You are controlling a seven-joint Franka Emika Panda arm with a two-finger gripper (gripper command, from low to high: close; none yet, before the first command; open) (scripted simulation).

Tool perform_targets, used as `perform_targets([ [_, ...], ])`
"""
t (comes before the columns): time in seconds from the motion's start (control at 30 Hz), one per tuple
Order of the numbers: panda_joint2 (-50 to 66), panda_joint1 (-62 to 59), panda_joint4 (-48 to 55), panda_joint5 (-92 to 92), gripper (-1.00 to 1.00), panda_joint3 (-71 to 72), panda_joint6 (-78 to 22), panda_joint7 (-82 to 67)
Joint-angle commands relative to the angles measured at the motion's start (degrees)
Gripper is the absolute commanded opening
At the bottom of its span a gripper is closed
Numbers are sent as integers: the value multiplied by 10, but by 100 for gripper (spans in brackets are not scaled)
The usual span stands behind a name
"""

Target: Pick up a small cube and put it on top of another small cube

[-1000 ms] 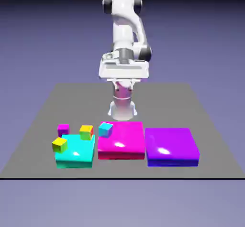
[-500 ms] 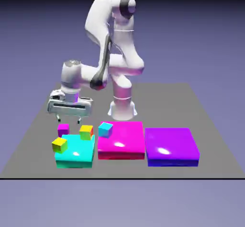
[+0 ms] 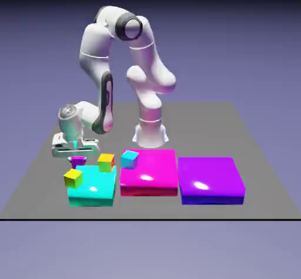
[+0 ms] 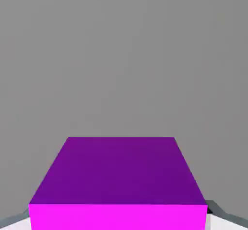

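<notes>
Got a dark grey worktop (image 3: 200, 125) here, with the white arm (image 3: 96, 43) now swung over to the exterior view's left and down, compared with the earlier frames. Near side, right to left: a purple slab (image 3: 210, 177), a pink slab (image 3: 149, 169) and a smaller turquoise slab (image 3: 93, 187). Lowered the gripper (image 3: 78, 161) too, now narrowed to about cube width and closed on the magenta cube (image 4: 117, 176), just beyond the turquoise slab and not shifted from before. Same spots as earlier for the orange-yellow cube (image 3: 106, 162), cyan cube (image 3: 129, 160) and yellow cube (image 3: 73, 178), all at slab edges.
</notes>
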Motion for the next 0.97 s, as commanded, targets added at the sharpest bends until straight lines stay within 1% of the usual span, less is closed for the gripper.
perform_targets([
  [0.0,-21,3,-1,0,-100,0,-19,-1],
  [0.07,-62,8,-4,1,-100,-1,-59,-4],
  [0.6,-216,338,95,127,-100,-52,-352,316],
  [0.63,-216,338,95,127,-100,-52,-352,316],
  [0.8,-151,333,41,145,-100,-56,-236,300],
  [0.83,-151,333,41,145,100,-56,-236,300],
  [0.87,-151,333,41,145,100,-56,-236,300],
  [0.93,-179,335,64,137,100,-54,-286,306],
])
